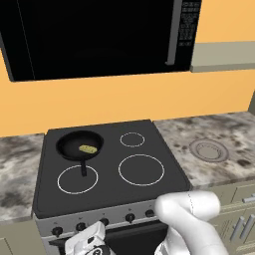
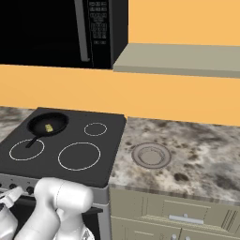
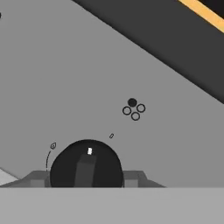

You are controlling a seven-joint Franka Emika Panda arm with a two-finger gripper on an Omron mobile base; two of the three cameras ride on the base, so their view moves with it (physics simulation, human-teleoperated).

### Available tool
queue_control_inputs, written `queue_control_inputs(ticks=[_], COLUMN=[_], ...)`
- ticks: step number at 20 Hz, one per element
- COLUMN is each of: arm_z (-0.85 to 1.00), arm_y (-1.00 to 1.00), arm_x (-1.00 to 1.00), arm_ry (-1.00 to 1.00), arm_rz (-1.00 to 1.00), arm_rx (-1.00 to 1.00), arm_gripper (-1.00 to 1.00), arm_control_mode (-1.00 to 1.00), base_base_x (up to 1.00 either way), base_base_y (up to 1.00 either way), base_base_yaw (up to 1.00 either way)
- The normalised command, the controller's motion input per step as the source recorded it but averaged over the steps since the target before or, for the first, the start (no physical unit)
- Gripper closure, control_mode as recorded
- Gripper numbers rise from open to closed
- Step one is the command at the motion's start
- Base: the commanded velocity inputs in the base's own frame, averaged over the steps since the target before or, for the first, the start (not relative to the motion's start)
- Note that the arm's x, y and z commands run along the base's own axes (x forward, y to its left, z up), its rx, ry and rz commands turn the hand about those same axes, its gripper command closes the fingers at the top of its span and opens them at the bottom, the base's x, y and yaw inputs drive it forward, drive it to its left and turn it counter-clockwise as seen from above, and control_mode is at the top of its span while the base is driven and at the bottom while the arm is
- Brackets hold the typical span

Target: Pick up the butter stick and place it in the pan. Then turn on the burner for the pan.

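While butter stick (image 1: 87, 148) lies inside pan (image 1: 73, 141) on back left burner of stove (image 1: 109, 191), pan handle points toward front. Pincer (image 3: 86, 180) sits low at stove front, its fingers on both sides of black knob (image 3: 86, 165), closed on it. Grey ringed disc (image 1: 209, 150) rests on worktop (image 1: 226, 134) right of stove.

We see even, flat rendered light with no clear source and almost no cast shadows. The glossy black microwave door (image 1: 89, 37) shows no glare. The hand view's round black control knob (image 3: 86, 165) looks sharp and crisp-edged.
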Motion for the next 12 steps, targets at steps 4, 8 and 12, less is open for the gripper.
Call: queue_control_inputs(ticks=[4, 8, 12], arm_z=[-0.04, -0.08, -0.07], arm_y=[0.13, 0.12, 0.05], arm_x=[-0.40, -0.38, -0.37], arm_ry=[0.00, 0.00, 0.00], arm_rz=[-0.07, -0.06, -0.05], arm_rx=[-0.31, -0.31, -0.30], arm_gripper=[1.00, 1.00, 1.00], arm_control_mode=[-1.00, -1.00, -1.00], base_base_x=[0.00, 0.00, 0.00], base_base_y=[0.00, 0.00, 0.00], base_base_yaw=[0.00, 0.00, 0.00])
